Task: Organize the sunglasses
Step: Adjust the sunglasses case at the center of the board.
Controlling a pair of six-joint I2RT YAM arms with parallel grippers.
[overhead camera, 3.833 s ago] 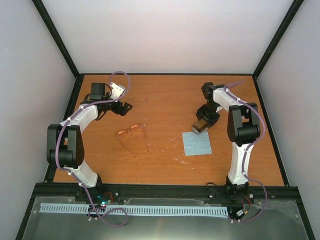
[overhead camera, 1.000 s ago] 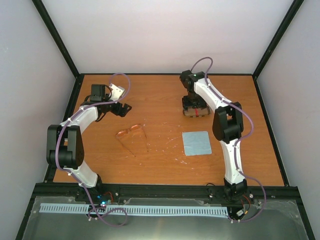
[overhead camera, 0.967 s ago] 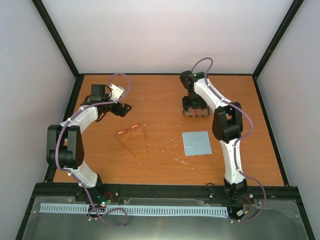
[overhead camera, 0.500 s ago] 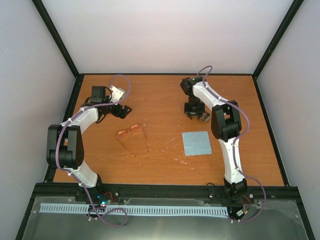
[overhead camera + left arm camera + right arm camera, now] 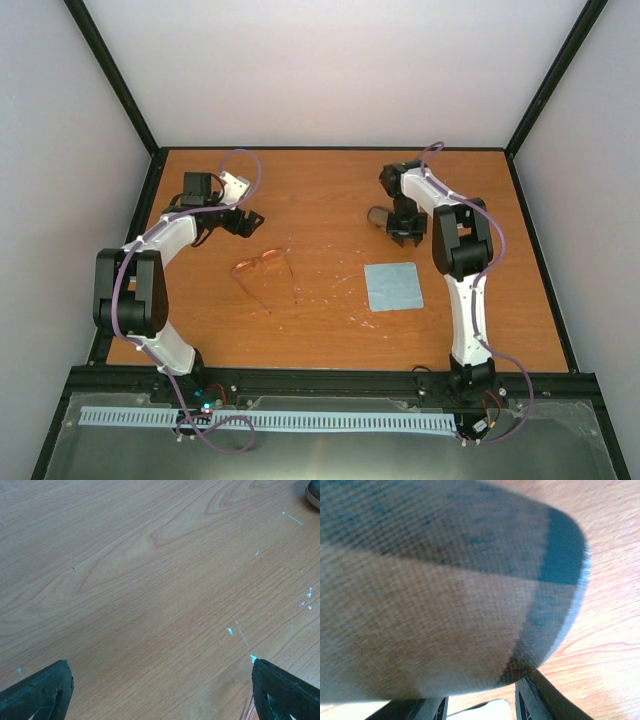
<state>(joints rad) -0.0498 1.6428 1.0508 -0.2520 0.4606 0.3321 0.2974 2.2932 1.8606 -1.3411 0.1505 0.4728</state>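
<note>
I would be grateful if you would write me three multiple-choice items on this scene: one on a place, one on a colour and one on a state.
1. Where do the sunglasses lie?
A. On the bare table, left of the cloth
B. On the cloth
C. Against the back wall

2. What colour is the cloth?
A. Red
B. Light blue
C. Green

3. How does the left gripper stand?
A. Shut on the sunglasses
B. Shut, empty
C. Open, empty

Answers:
1 A: the top view shows wood beneath them.
2 B: it is a pale blue square.
3 C: its wrist view shows the fingertips wide apart over bare wood.
</note>
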